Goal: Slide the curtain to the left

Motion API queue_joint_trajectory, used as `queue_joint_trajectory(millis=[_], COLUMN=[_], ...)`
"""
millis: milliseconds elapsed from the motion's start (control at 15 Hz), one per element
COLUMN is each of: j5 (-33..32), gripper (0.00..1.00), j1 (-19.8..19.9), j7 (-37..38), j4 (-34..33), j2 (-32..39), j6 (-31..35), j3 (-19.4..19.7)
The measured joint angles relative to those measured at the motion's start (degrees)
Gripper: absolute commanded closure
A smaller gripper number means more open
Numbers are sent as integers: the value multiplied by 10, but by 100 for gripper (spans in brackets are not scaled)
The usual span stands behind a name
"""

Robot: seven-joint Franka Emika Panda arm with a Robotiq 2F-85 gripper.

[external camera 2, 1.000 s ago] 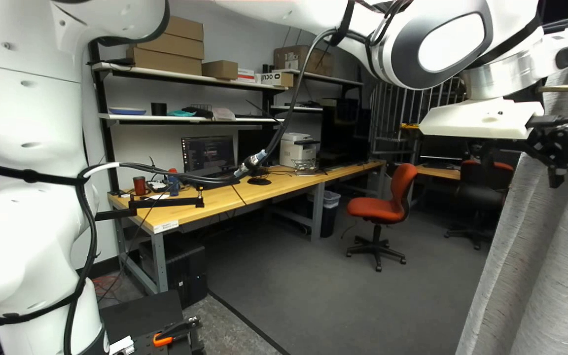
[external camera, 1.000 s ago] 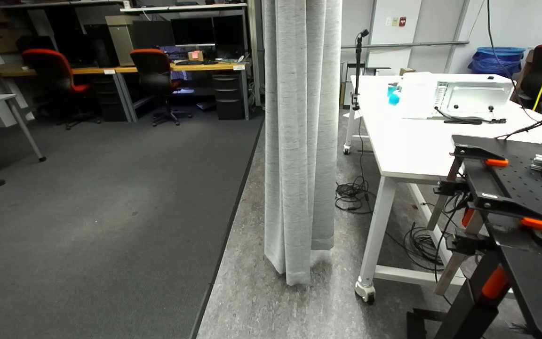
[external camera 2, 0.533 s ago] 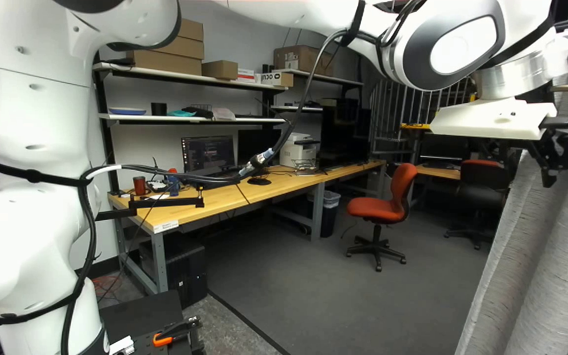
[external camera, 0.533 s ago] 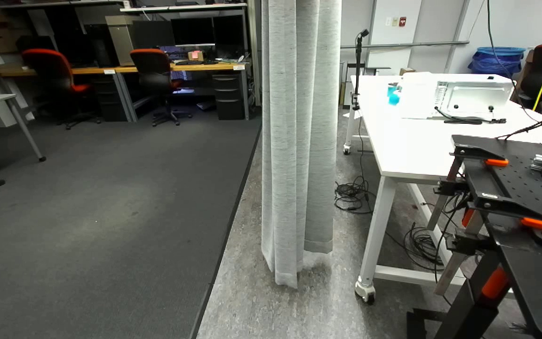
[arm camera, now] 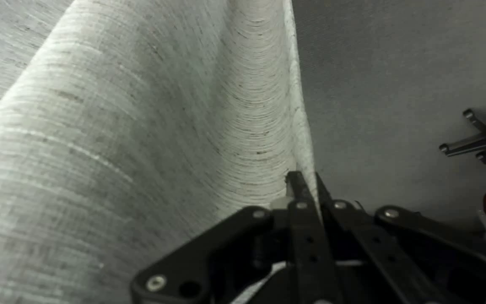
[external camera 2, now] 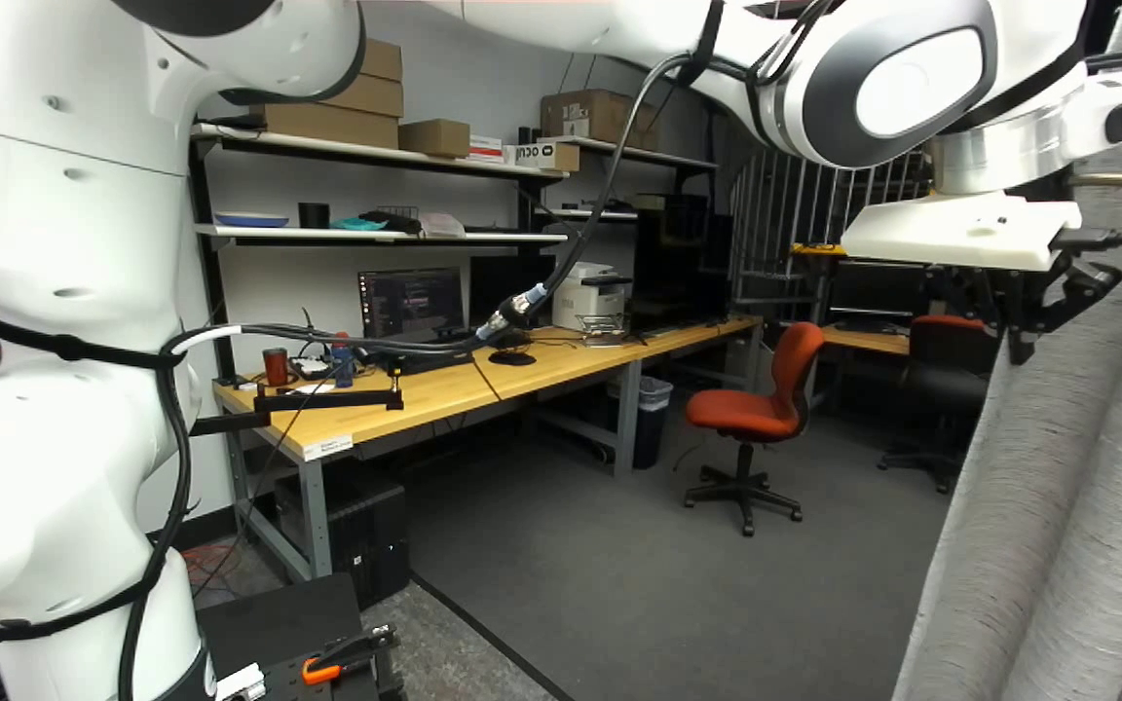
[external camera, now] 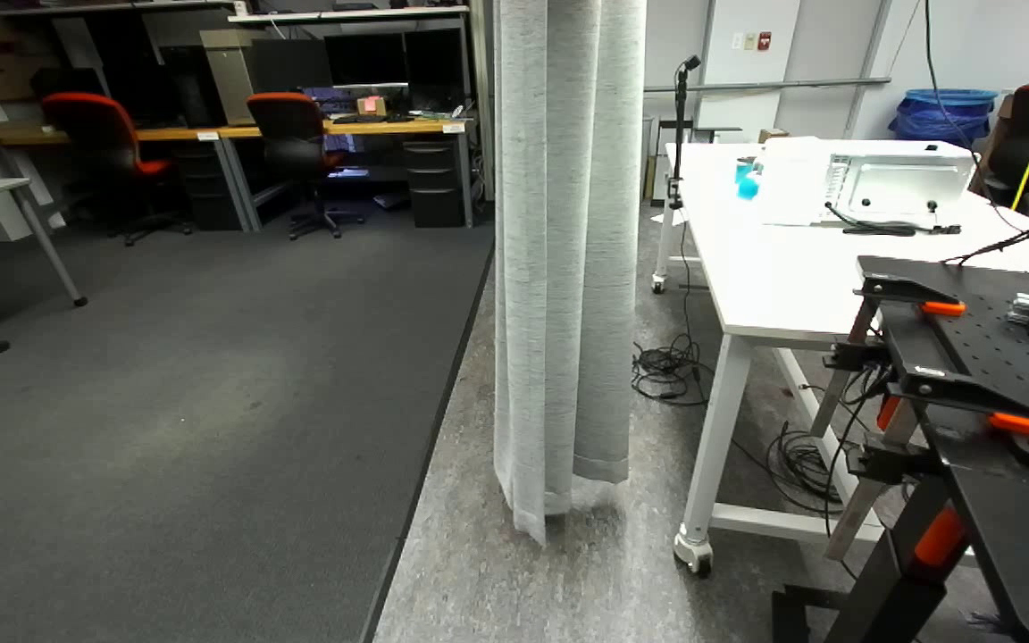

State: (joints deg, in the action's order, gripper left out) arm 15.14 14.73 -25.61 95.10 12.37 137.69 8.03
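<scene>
Curtain (arm camera: 154, 118) fills the wrist view's left, its edge pinched in the gripper (arm camera: 310, 185), grey floor (arm camera: 378, 105) to the right! Looks like the slide itself is on; next, hold firm and pull steadily leftward.

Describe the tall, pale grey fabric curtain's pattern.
Fine darker crosswise streaks on the curtain, clearest in wrist view.

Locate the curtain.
In an exterior view, the curtain hangs left of the white table; in the wrist view it fills the left, its edge pinched between the jaws.
</scene>
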Motion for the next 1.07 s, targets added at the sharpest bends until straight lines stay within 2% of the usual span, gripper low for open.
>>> queue_joint_trajectory(millis=[533,1067], j5=[5,27], gripper=[99,99], j1=[-9,-55], j7=[1,3], j4=[5,82], j2=[-12,-81], j6=[-27,-24], j3=[-39,-74])
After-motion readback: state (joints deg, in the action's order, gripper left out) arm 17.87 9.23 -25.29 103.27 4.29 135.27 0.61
